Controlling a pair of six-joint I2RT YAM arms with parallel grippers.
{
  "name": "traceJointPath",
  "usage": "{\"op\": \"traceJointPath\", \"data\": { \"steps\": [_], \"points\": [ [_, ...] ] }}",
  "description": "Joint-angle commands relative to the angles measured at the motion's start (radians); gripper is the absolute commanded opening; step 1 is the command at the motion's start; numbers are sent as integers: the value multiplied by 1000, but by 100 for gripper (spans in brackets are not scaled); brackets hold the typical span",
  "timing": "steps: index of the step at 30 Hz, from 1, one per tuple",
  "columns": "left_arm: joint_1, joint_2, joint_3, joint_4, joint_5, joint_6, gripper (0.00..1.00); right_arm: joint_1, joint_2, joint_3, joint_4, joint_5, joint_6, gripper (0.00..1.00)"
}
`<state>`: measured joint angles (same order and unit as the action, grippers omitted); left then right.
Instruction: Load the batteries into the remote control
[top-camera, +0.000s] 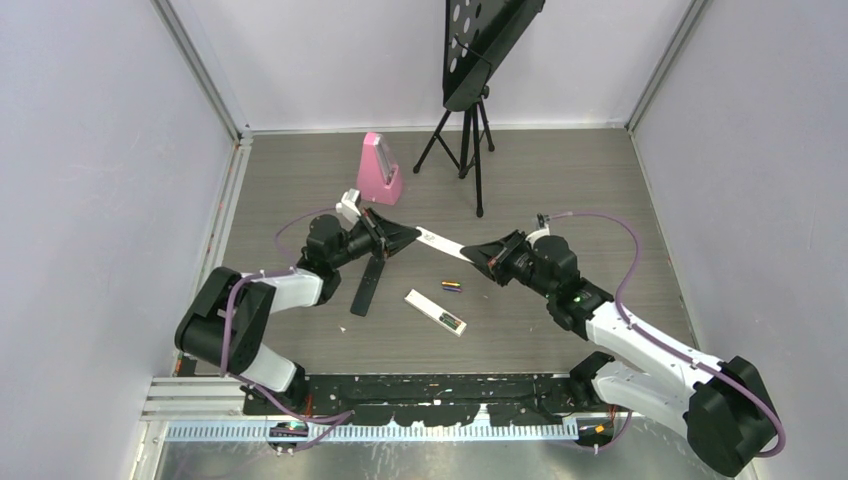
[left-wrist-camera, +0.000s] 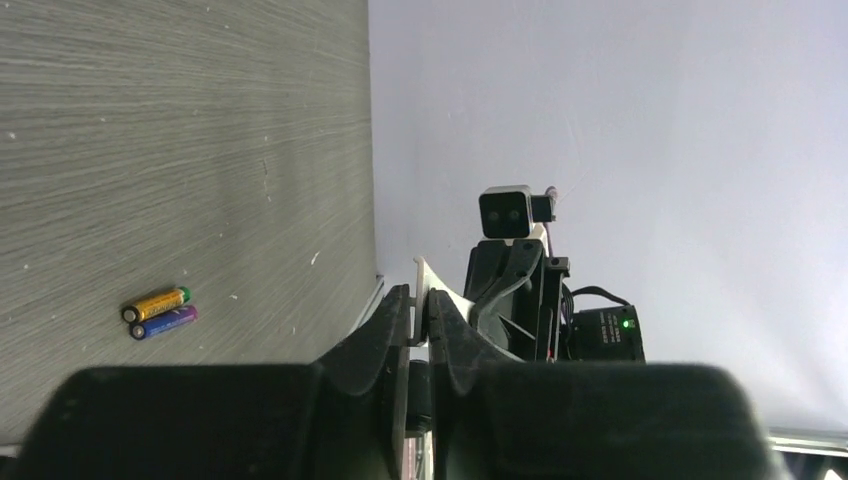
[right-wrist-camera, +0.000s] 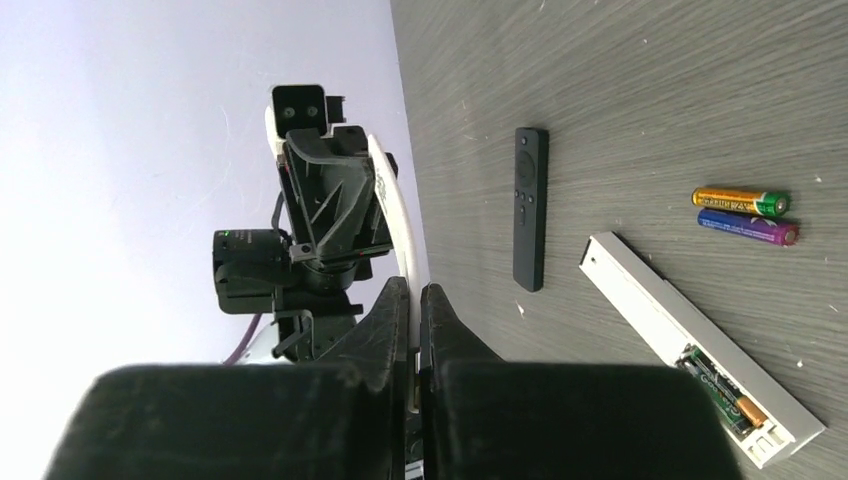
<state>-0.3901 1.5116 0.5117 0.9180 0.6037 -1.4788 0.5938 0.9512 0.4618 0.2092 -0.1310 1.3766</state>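
The black remote control (top-camera: 367, 285) lies flat on the table beside my left arm; it also shows in the right wrist view (right-wrist-camera: 529, 207). Two loose batteries (top-camera: 452, 286), one gold (right-wrist-camera: 741, 201) and one purple (right-wrist-camera: 747, 227), lie side by side right of it. They also show in the left wrist view (left-wrist-camera: 157, 312). My left gripper (top-camera: 412, 234) and right gripper (top-camera: 470, 254) face each other above the table. Each is shut on one end of a thin white strip (top-camera: 438, 242). The strip shows edge-on in the left wrist view (left-wrist-camera: 440, 290) and the right wrist view (right-wrist-camera: 390, 200).
A white bar-shaped remote (top-camera: 435, 312) lies in front of the batteries, its end compartment open with batteries inside (right-wrist-camera: 735, 400). A pink wedge-shaped object (top-camera: 380, 170) and a black tripod stand (top-camera: 468, 140) stand at the back. Walls close in the left, right and back.
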Motion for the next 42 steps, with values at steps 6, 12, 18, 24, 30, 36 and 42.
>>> {"op": "traceJointPath", "data": {
  "steps": [6,12,18,24,30,36,42],
  "points": [
    [-1,-201,51,-698,-144,560,67,68,90,89,-152,-46,-103,1],
    [7,-297,51,-964,-302,724,80,91,165,138,-248,-222,-317,1],
    [7,-287,61,-990,-292,754,81,97,191,203,-500,-223,-449,1],
    [7,-245,49,-948,-247,752,79,94,199,261,-670,-160,-521,1],
    [7,-211,31,-871,-186,721,77,95,207,301,-773,-36,-573,1],
    [7,-199,3,-813,-129,685,76,91,218,332,-798,23,-601,1],
    [7,-187,-23,-767,-105,660,76,78,201,343,-805,62,-612,1]
  ]
}}
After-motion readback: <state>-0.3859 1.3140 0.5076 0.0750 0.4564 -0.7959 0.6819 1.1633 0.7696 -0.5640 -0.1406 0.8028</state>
